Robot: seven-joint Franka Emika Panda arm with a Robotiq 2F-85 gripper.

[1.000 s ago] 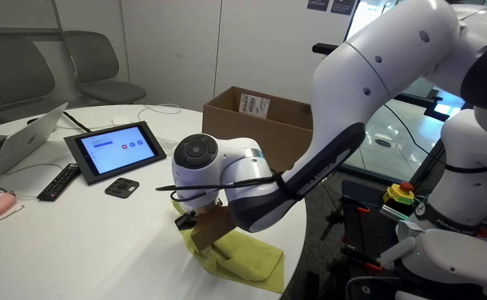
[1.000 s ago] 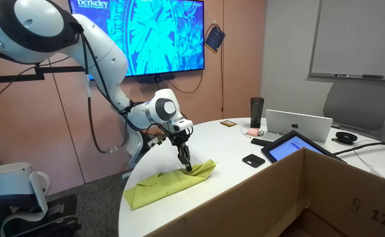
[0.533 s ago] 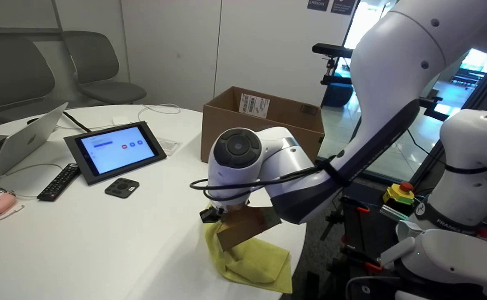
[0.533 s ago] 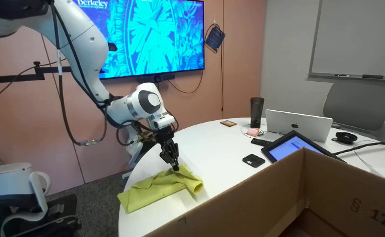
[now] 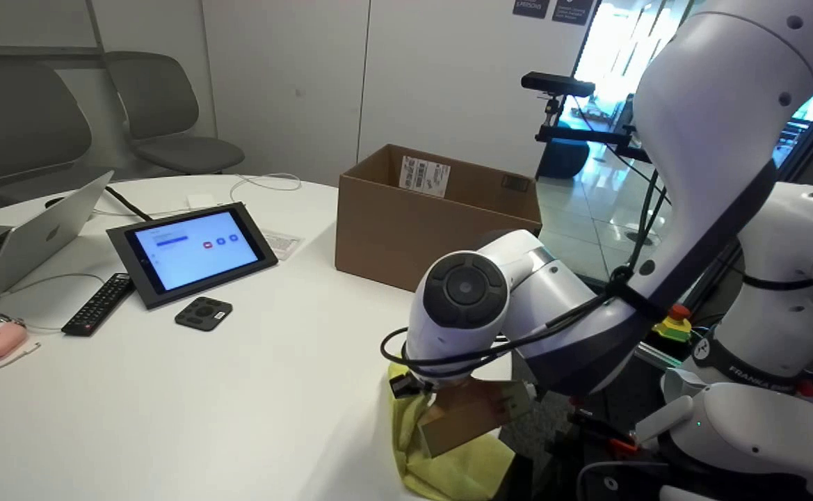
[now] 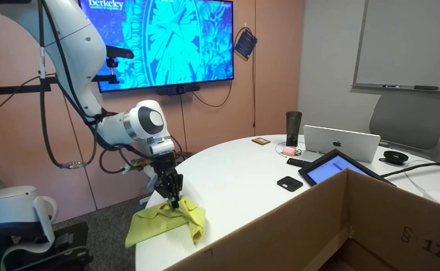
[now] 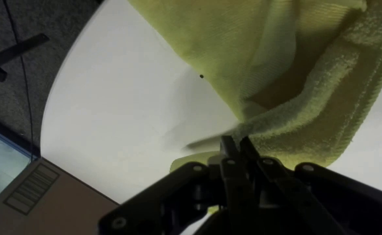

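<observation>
You are working at the edge of a broad, round white table [image 6: 238,177], and in an exterior view a big open-topped brown cardboard box [image 6: 385,210] fills the lower right of the frame, well apart from your fingers; what looks like its corner shows at lower left in the wrist view. Next down in size, a crumpled, fuzzy yellow-green fabric cloth [image 6: 154,224] lies at lower left in that exterior frame, one end reaching out past the table's rim. Your slim black metal fingers [image 7: 230,151] are drawn nearly together, and they appear to hold a narrow ridge of that cloth at their tips. The relation to read is how the cloth lies from that pinch: in an exterior view its longer run goes from the fingertips toward the lower left, while a shorter bunched flap [image 6: 195,222] droops to their right. In the wrist view the bulk fans from the tips to the top and upper right. So your grip seems to sit toward one end, not over the middle, with the long axis running off toward the table's edge. Smallest, a dark speck [image 7: 201,76] marks the cloth's margin, above and left of the fingertips in the wrist view.
</observation>
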